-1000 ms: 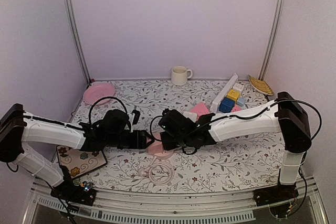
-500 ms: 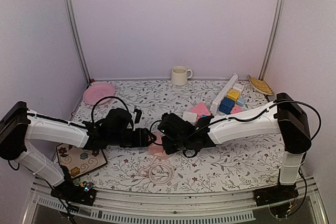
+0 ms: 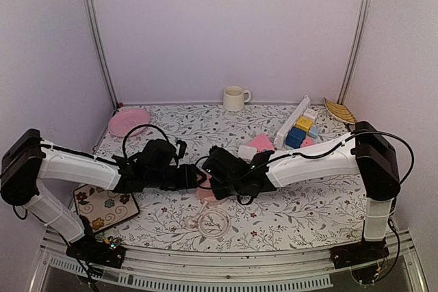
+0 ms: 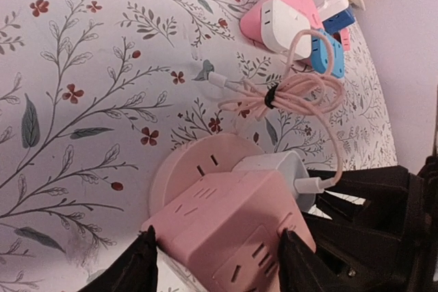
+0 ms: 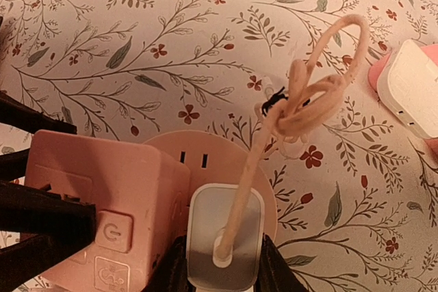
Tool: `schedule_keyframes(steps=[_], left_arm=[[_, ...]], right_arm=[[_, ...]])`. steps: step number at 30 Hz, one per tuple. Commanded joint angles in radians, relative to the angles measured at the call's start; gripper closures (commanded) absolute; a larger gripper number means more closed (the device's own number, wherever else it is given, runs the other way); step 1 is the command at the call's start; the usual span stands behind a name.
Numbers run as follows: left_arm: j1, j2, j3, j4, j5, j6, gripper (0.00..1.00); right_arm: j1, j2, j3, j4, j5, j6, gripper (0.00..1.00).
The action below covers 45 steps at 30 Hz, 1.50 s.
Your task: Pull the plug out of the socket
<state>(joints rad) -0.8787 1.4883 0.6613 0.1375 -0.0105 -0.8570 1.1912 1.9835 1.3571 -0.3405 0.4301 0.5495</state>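
Right wrist: rounded white plug [image 5: 222, 237], boxy socket [image 5: 123, 210].

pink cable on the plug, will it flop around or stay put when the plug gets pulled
Probably floppy: the pink cable curls in loose loops. Its black tie should keep the bundle together, so it likely trails behind the white plug as one light clump.

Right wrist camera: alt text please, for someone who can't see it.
The right gripper clamps a white plug seated in a pink socket cube. The plug's pink cable, bundled with a black tie, hangs above a floral tablecloth; the left gripper holds the cube's left side.
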Motion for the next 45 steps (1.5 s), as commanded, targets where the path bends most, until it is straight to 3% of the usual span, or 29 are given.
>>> schedule_keyframes(steps=[1,7,16,29,33,39,45], left_arm=[[-0.005,0.073,-0.006,-0.144,-0.047,-0.014,0.41],[-0.009,0.104,-0.002,-0.165,-0.077,-0.024,0.4],[-0.017,0.11,0.013,-0.17,-0.081,-0.005,0.4],[-0.034,-0.203,-0.02,-0.049,-0.023,0.365,0.24],[-0.077,-0.21,-0.054,0.01,0.018,0.471,0.22],[-0.192,-0.246,-0.131,0.151,-0.028,0.603,0.17],[-0.247,-0.141,-0.059,0.099,-0.075,0.664,0.15]], right_arm=[[0.03,-0.026,0.036,0.069,0.074,-0.049,0.93],[0.067,-0.062,0.023,0.131,0.144,-0.101,0.96],[0.057,-0.133,-0.056,0.225,0.087,-0.109,0.96],[-0.003,-0.219,-0.199,0.313,-0.042,-0.208,0.96],[-0.016,-0.252,-0.241,0.347,-0.09,-0.241,0.96],[-0.042,-0.296,-0.31,0.39,-0.179,-0.264,0.96],[-0.052,-0.311,-0.336,0.396,-0.219,-0.267,0.96]])
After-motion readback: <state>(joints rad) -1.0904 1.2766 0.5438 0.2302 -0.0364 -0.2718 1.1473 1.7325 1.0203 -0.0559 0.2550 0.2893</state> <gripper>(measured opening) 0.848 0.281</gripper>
